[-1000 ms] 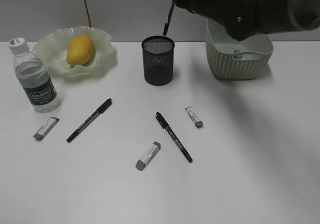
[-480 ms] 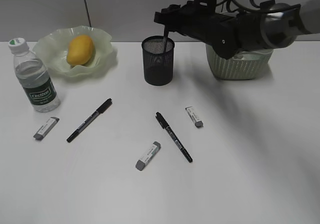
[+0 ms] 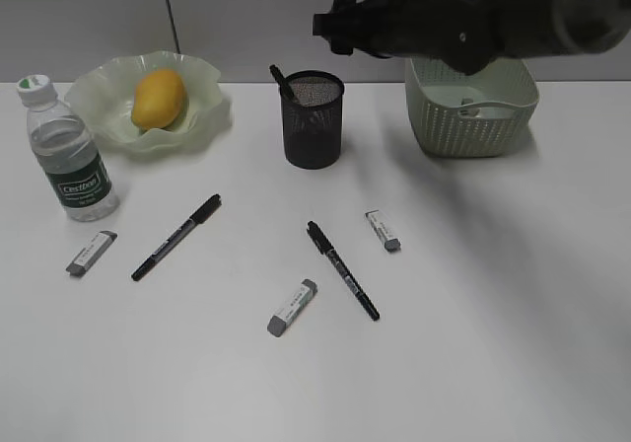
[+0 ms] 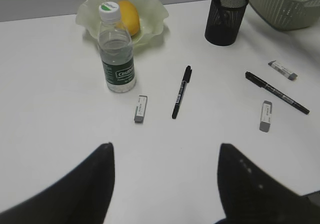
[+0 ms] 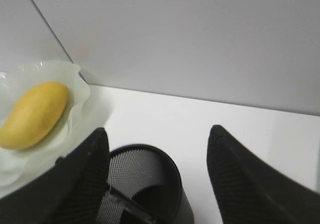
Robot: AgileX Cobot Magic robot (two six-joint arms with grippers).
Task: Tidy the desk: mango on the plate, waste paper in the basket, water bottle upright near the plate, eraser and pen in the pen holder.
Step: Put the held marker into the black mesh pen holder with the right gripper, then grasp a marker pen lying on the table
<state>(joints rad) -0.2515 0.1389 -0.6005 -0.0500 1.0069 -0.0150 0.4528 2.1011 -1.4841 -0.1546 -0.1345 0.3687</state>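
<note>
The mango (image 3: 158, 99) lies on the plate (image 3: 207, 116). The water bottle (image 3: 67, 156) stands upright to the plate's left. One pen (image 3: 281, 79) leans inside the pen holder (image 3: 313, 126). My right gripper (image 3: 330, 26) hangs open and empty just above the holder (image 5: 145, 184). A pale wad, the waste paper (image 3: 470, 110), shows in the basket (image 3: 471, 131). Two pens (image 3: 177, 236) (image 3: 342, 269) and three erasers (image 3: 91, 253) (image 3: 293, 307) (image 3: 384, 230) lie on the desk. My left gripper (image 4: 165, 151) is open over bare desk, near the front.
The right arm (image 3: 493, 23) reaches in from the right, above the basket. A wall stands close behind the plate and holder. The desk's (image 3: 513, 294) front right part is bare.
My right gripper has opened and let go of the pen, which now leans in the pen holder. The gripper has come down slightly. The left gripper has not moved.
</note>
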